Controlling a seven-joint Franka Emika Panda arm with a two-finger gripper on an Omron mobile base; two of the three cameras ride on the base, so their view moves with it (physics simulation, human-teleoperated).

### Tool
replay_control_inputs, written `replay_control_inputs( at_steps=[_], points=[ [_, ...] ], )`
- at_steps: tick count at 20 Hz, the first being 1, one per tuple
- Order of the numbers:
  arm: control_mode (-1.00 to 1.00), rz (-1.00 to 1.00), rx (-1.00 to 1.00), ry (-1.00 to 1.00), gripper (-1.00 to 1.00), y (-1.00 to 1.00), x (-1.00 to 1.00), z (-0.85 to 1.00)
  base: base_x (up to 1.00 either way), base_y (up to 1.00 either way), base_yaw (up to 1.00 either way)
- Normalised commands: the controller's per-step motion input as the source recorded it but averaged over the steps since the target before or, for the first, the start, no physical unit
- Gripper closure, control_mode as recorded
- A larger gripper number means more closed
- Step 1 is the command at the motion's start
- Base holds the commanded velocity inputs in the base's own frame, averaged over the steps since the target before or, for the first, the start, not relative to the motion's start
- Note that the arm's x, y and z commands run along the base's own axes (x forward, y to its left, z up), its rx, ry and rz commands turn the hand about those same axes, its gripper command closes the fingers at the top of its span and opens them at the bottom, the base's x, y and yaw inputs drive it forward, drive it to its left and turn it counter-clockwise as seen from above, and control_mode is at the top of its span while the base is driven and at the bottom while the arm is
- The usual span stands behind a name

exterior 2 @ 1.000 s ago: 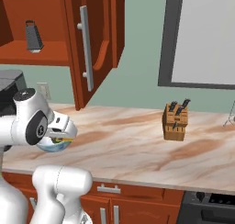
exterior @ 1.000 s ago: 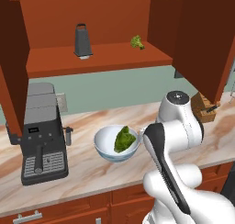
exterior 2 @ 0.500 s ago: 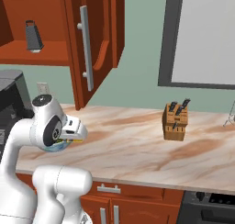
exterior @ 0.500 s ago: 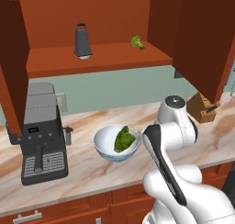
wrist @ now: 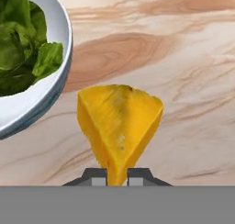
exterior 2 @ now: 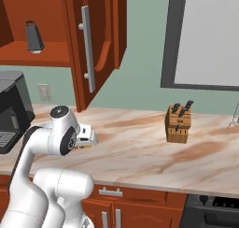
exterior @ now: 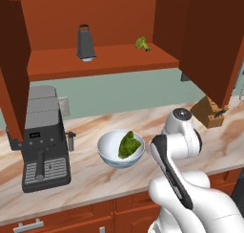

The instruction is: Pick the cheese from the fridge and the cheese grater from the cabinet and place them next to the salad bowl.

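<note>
Two fingertips (wrist: 98,175) of the gripper (wrist: 117,176) are pinched on the narrow lower end of the cheese (wrist: 118,126), which stands up between them in the hand view as a yellow-orange wedge, broad end away from the hand. Hold is at the thin end only; the bulk of the block projects beyond the pads.

Handling, by judgement: the wedge looks compact, light and fairly rigid, with smooth faces that could slide under a weak pinch. A grip across the two flat faces, as taken here, appears the sound choice; a grip nearer the thick middle would resist pivoting better.

Position: the cheese is above the marble counter (wrist: 183,71), just beside the white rim of the salad bowl (wrist: 55,62), apart from it. Whether it touches the counter cannot be told. In the right base view a sliver of yellow shows at the hand (exterior 2: 86,137), low over the counter.

Remaining item: the cheese grater (exterior: 86,42) stands upright on the shelf of the open cabinet (exterior: 95,65), well above the bowl (exterior: 121,148), with a green vegetable (exterior: 141,44) farther along the same shelf. It is untouched, so the task appears roughly half done
</note>
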Motion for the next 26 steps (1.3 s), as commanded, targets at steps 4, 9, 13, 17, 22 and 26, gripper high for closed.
replay_control_inputs(
  at_steps=[4,9,13,17,22,26],
  points=[
    [-1.00,0.10,0.00,0.00,1.00,-0.22,0.28,-0.35,0.00,0.00,0.00],
    [-1.00,0.09,0.00,0.00,1.00,-0.16,0.32,-0.36,0.00,0.00,0.00],
    [-1.00,0.09,0.00,0.00,1.00,-0.13,0.28,-0.39,0.00,0.00,0.00],
    [-1.00,0.09,0.00,0.00,1.00,-0.01,0.25,-0.51,0.00,0.00,0.00],
    [-1.00,0.07,0.00,0.00,1.00,0.00,0.27,-0.53,0.00,0.00,0.00],
    [-1.00,0.06,0.00,0.00,1.00,0.00,0.16,-0.50,0.00,0.00,0.00]
  ],
)
